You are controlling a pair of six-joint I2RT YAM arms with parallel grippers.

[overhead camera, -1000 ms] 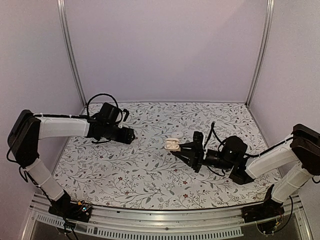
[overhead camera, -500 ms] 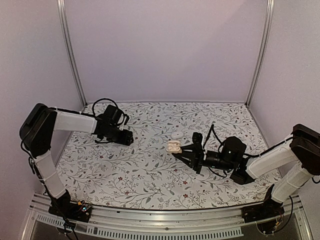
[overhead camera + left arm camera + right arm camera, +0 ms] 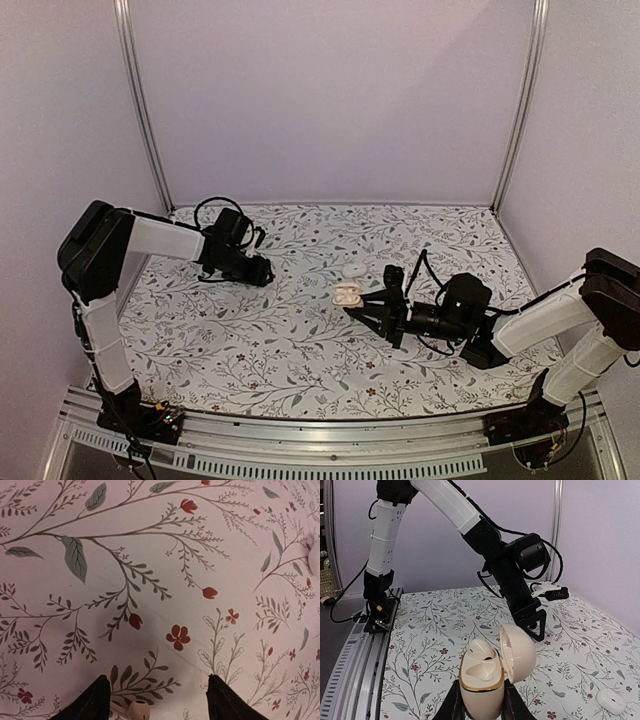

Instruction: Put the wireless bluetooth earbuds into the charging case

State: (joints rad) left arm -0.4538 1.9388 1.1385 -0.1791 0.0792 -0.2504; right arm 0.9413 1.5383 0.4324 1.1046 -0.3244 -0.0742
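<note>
A: Top view: where's the case (image 3: 348, 294)?
B: Open, clamped in the right gripper (image 3: 357, 300). A white oval object lies on the table (image 3: 300, 345) just behind the case; the left gripper (image 3: 264, 272) hangs well left of it.
A: Left wrist?
B: Jaws spread wide, gripping nothing.
A: Right wrist?
B: Fingers (image 3: 451, 707) squeeze the case's base; an earbud (image 3: 479, 651) sits inside, lid tipped right. The white oval object lies near the case's right.
</note>
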